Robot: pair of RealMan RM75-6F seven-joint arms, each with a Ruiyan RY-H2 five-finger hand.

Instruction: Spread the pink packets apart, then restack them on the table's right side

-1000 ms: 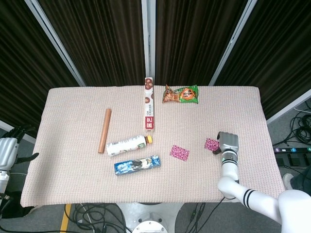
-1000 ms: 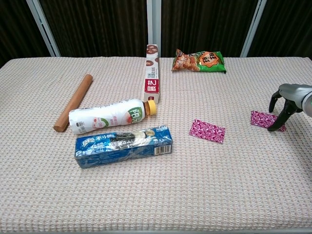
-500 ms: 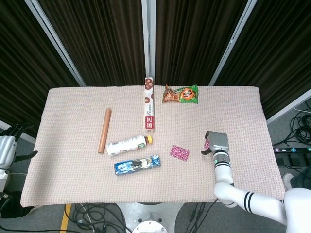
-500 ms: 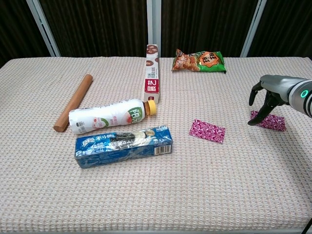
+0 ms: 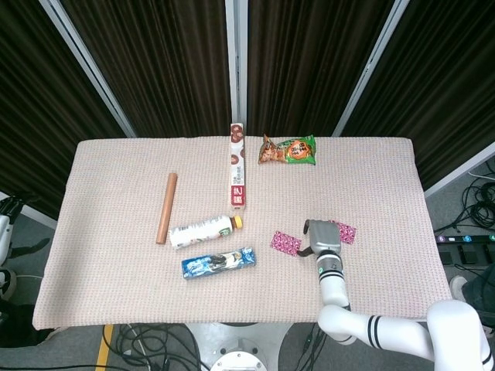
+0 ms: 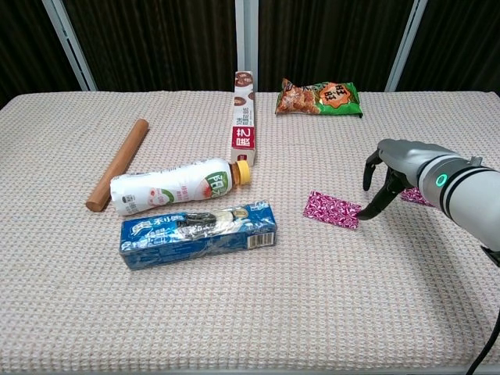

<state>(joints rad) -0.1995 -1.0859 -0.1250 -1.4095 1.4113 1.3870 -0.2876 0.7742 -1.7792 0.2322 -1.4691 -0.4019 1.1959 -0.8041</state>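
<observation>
Right hand (image 6: 387,176) reaches over the nearer pink packet (image 6: 332,209), fingers apart and curved down, one tip at its right edge, nothing gripped; likely lining up a pickup. The far pink packet (image 5: 345,231) lies flat behind the hand on the table (image 5: 116,255), well apart, so the spread looks done; left hand (image 5: 4,232) hangs off the table's left edge, grasp unclear.

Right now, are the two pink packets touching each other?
Apart. The head view shows bare table between the left pink packet and the right pink packet, with the right hand there.

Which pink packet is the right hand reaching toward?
The left pink packet, near the blue biscuit box; the right hand fingertips reach its right edge.
</observation>
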